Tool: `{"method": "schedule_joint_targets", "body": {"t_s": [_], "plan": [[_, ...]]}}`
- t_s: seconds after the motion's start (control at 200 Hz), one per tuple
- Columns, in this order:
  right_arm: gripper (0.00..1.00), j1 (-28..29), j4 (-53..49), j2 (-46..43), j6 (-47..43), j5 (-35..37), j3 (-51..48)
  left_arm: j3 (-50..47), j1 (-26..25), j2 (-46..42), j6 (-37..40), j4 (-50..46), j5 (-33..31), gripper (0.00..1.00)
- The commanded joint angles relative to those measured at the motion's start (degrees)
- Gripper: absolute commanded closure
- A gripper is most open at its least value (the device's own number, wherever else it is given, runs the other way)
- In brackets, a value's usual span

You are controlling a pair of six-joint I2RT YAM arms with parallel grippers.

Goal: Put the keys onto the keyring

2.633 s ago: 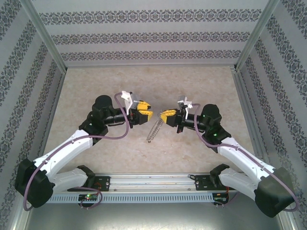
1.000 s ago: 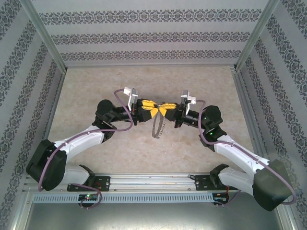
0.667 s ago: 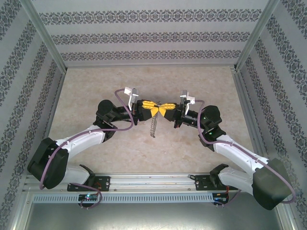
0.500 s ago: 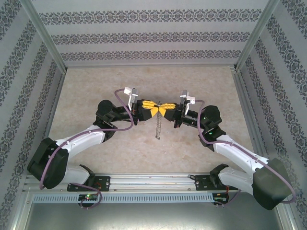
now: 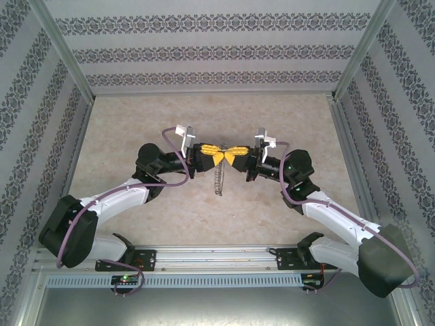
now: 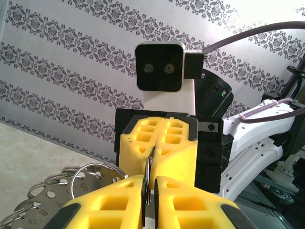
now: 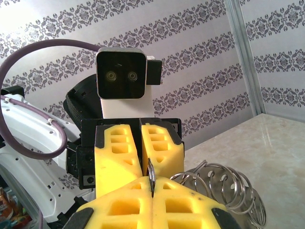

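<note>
At frame centre we had the right claw (image 5: 230, 155) clamped on the ring (image 5: 217, 178), which hung just below; the left claw (image 5: 218, 154), pinched narrow onto it nose-to-nose, needed a firm, aligned seat before any twisting.

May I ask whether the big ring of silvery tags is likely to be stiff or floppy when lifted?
The thin grey metal hoop fringed with silvery pieces probably stays stiff: pinched at one spot, it hangs edge-on without folding. Its numbered metal tags and small wire rings look loosely threaded, so they would likely swing and slide round.
</note>
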Motion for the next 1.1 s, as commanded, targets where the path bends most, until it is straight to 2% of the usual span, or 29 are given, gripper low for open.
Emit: {"method": "schedule_joint_targets", "body": {"t_s": [0.0,0.23,0.36,0.45,0.495,0.635,0.749,0.824,0.839,0.969,1.094], "plan": [[1.00,0.52,3.04,0.26,-0.04,0.61,1.25,0.33,-0.77,-0.10,-0.88,4.66,1.64,0.86],[1.00,0.57,1.69,0.49,-0.18,-0.08,1.52,1.64,-0.98,1.37,-1.22,5.40,2.32,0.92],[1.00,0.28,-0.39,-0.20,-0.71,0.06,1.35,1.78,-1.10,2.33,-1.10,6.99,2.39,1.00],[0.68,-1.06,-2.21,-2.13,-0.53,0.98,0.45,1.28,-1.14,2.43,0.16,7.47,2.10,1.00],[0.55,-2.06,-3.56,-3.63,-0.28,1.42,-0.11,0.68,-1.14,2.16,1.40,7.24,1.85,1.00],[0.39,-5.37,-11.13,-10.75,-0.68,4.15,-2.48,-0.96,-1.14,-0.55,8.96,1.50,0.21,1.00],[0.24,-7.57,-22.74,-17.82,-3.15,11.91,-4.41,-1.74,-1.27,-4.60,18.87,-8.67,-2.42,1.00],[0.10,-8.05,-28.88,-22.12,-4.79,17.74,-5.95,-1.71,-1.42,-7.60,25.60,-16.54,-4.73,1.00],[0.04,-8.21,-30.22,-23.10,-4.92,19.45,-6.38,-1.61,-1.45,-8.15,27.13,-18.18,-5.35,1.00],[0.02,-8.85,-37.99,-28.32,-4.87,31.27,-8.49,-0.92,-1.80,-11.79,35.47,-28.22,-9.45,1.00],[0.02,-9.49,-43.42,-29.17,-4.63,37.30,-8.49,-1.26,-2.25,-13.79,40.10,-32.44,-14.20,1.00]]}}
